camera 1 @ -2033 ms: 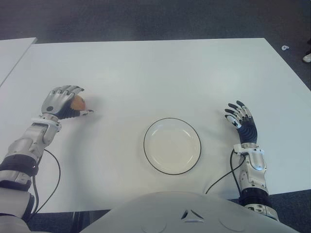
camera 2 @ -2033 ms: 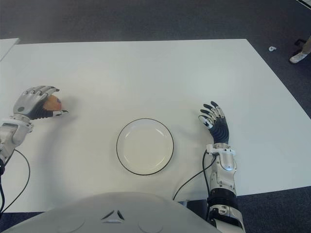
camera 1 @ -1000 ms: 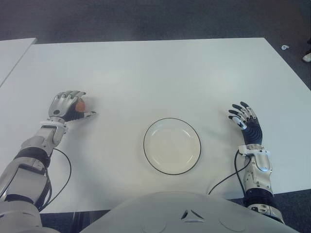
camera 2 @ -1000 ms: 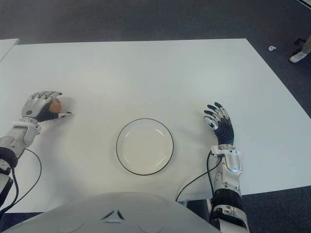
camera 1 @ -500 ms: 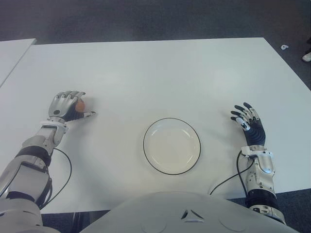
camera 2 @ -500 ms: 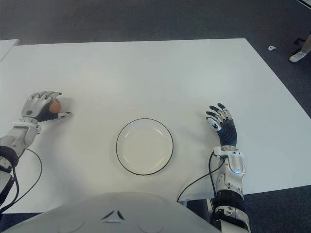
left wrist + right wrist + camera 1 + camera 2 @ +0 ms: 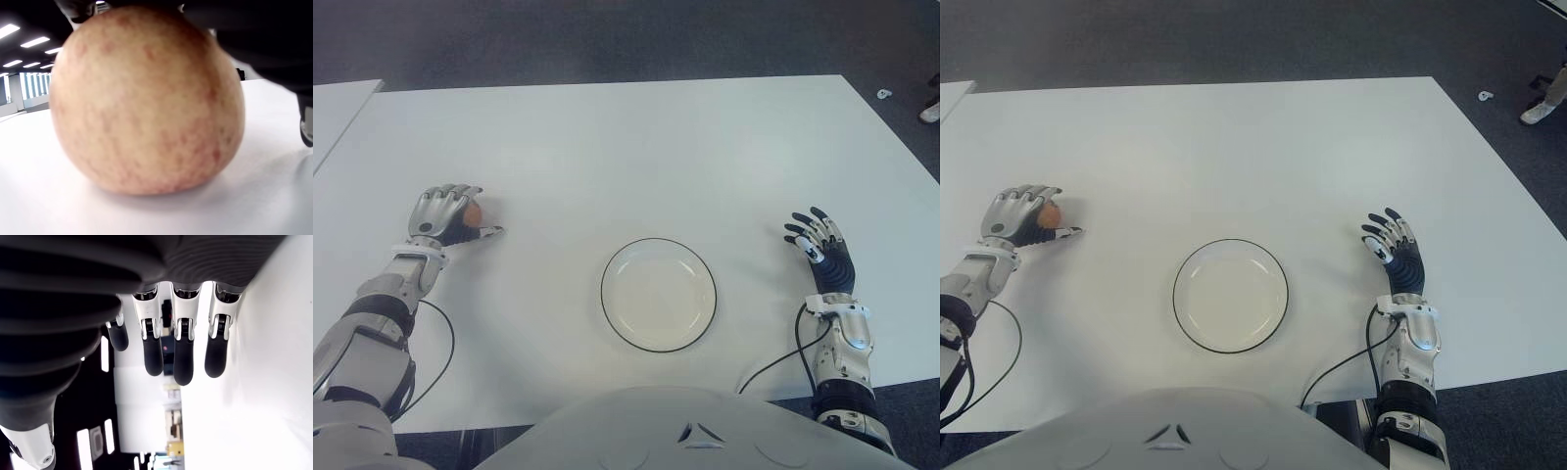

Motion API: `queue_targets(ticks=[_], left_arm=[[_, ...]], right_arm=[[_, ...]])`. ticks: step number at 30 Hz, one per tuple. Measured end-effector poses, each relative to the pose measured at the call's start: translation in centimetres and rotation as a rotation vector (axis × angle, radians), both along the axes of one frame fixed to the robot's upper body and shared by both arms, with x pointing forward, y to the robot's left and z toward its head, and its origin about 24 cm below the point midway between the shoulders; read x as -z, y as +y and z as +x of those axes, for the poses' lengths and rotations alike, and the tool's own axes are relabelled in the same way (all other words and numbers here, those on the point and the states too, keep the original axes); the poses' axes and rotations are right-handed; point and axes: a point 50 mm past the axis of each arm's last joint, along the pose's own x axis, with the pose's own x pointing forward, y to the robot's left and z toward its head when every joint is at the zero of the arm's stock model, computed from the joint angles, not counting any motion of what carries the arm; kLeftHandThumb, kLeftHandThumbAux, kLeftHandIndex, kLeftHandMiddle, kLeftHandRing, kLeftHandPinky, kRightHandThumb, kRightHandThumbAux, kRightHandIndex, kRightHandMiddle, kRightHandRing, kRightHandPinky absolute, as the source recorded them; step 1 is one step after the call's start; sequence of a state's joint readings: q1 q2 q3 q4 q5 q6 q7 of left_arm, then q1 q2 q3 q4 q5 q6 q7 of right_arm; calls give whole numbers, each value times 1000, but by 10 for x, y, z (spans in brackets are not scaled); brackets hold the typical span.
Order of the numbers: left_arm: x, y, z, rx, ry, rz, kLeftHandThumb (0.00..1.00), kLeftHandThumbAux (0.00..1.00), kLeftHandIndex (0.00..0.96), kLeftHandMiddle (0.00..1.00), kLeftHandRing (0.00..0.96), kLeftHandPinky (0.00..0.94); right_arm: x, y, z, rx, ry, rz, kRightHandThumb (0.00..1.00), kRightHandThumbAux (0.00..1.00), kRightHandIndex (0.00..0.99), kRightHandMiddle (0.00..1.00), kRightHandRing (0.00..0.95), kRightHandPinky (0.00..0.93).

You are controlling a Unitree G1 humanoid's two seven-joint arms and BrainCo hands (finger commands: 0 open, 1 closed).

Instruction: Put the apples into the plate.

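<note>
My left hand (image 7: pixel 443 213) has come down at the far left of the table (image 7: pixel 636 157) and is now curled over the apple (image 7: pixel 146 100), with the fingers draped across its top and the thumb stretched out along the table toward the plate (image 7: pixel 658 295). In the left wrist view the apple fills the frame and sits on the white surface, so I judge it is covered but not lifted yet. That means the grasp is about made, and the carrying has not begun: the plate is bare, well apart from the apple, to my right and nearer my body.

Against two seconds ago, my left hand is lower and drawn back a little toward me. Then the apple showed plainly under raised fingers; now a clear patch of orange still shows between the fingers and the thumb. In the last half second the left hand has hardly shifted, which I read as settling the grip.

My right hand (image 7: pixel 1396 251) has drifted too. It has slid outward and back toward me, farther from the plate than before, and it shows to the right of the plate with fingers spread and nothing in them. The right wrist view confirms the fingers extended beside the table.

I see only this one apple, and I cannot tell whether there are others out of view.
</note>
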State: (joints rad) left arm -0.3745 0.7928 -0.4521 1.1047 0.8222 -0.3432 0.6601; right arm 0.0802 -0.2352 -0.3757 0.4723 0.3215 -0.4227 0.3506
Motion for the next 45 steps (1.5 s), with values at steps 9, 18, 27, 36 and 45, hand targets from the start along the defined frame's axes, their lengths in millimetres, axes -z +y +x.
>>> queue_targets(ticks=[9,18,27,36,45], left_arm=[[-1,1,-1,-3,0,11,376,380,189,247,242,256],[-2,3,-2,-3,-4,18,385,379,189,252,247,249],[-5,6,-4,3,-9,50,385,372,188,255,252,250],[-10,7,-4,17,-20,94,375,362,182,249,245,237],[-15,12,-8,16,-15,136,372,352,174,239,233,226]], right_arm=[[0,0,1,3,9,10,649,671,153,257,286,318],[1,0,1,12,16,14,636,665,143,238,268,307],[1,0,1,11,19,16,626,663,139,231,262,299],[-7,-2,-3,10,6,20,601,646,142,235,260,288],[-6,1,-4,13,3,21,584,631,134,244,258,282]])
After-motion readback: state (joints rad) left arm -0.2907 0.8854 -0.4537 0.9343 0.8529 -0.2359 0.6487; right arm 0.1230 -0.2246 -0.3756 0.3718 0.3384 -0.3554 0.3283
